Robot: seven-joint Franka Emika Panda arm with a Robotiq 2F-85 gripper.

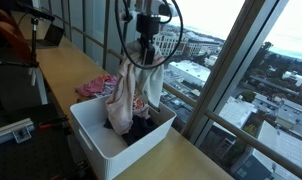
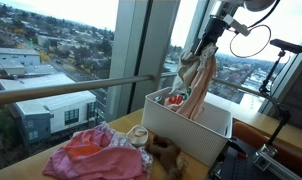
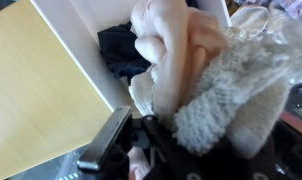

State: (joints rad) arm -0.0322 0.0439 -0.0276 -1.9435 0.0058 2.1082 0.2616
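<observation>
My gripper (image 1: 145,57) hangs above a white bin (image 1: 91,135), shut on a bunch of pale pink and cream cloth (image 1: 127,92) that dangles from it down into the bin. In an exterior view the same cloth (image 2: 196,82) droops from the gripper (image 2: 207,47) over the bin (image 2: 206,135). The wrist view shows the held cloth (image 3: 186,60), pink and fuzzy white, in the middle and right of the frame, with one black finger (image 3: 106,143) beside it. Dark clothing (image 3: 119,50) lies on the bin's floor below.
A heap of pink and red clothes (image 2: 96,155) lies on the wooden counter (image 1: 66,70) next to the bin, with a brown item (image 2: 163,152) beside it. Tall windows and a handrail (image 2: 71,90) run along the counter's far side.
</observation>
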